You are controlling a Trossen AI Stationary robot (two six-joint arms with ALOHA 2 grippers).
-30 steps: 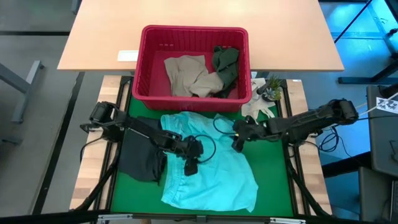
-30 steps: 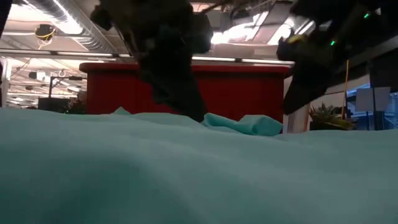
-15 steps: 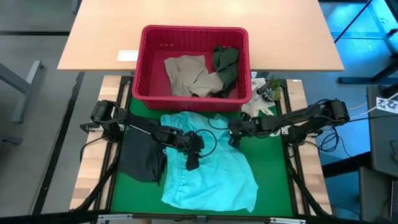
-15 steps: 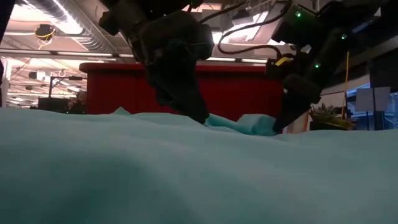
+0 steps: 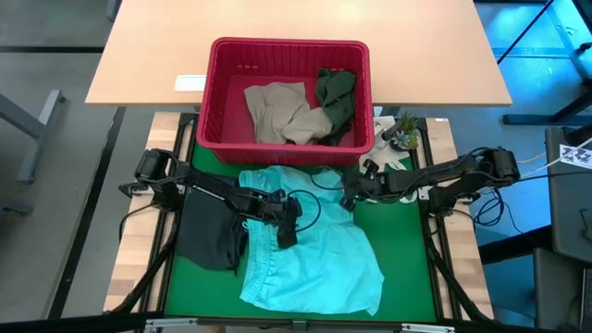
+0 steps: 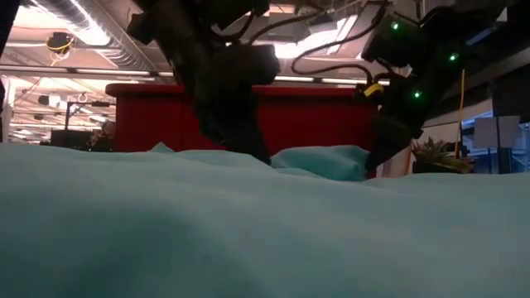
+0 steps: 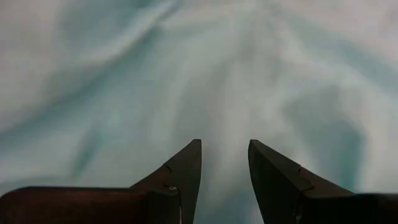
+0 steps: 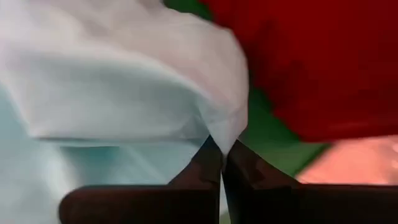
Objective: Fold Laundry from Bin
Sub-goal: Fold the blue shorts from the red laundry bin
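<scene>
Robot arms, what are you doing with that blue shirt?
The right gripper has its fingers shut on an edge of the teal garment, near the red bin. The left gripper sits over the middle of it, fingers apart. A dark garment lies beside it; two more wait in the bin.

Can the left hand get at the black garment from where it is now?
Probably yes. The left hand sits open over the light teal garment, and the black garment lies right beside it, under that arm, with nothing on top; it would have to pull back.
</scene>
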